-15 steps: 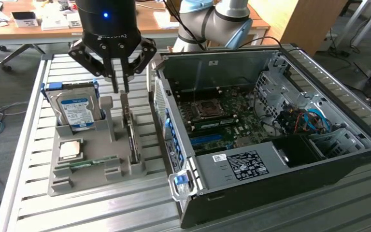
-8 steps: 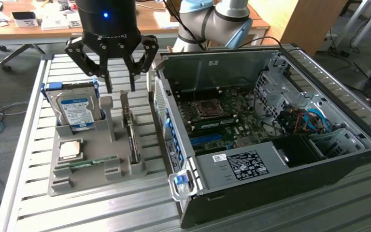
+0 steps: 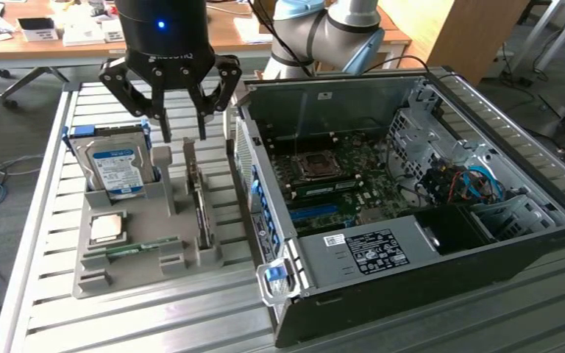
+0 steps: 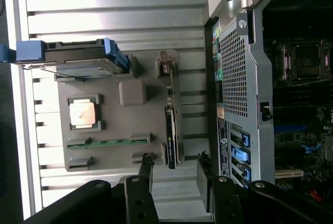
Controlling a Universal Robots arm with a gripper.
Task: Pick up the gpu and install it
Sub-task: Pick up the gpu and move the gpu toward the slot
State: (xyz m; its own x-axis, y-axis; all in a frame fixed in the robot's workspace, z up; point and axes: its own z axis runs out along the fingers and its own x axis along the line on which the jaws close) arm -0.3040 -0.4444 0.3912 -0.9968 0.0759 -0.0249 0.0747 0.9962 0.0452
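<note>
Our gripper's fingers stand apart and empty, just above the gpu, which stands on edge in the grey tray. In the exterior view a tray post sits at the card's nine o'clock and the computer case at its three. We judge that a descent slightly off-centre, which we cannot quite rule out from here, could clip either.

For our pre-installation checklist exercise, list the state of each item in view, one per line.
claw: open, above gpu, holding nothing
gpu: on edge in grey holder
hard drive: upright in holder
processor chip: flat in holder
computer case: side open, motherboard exposed
</note>
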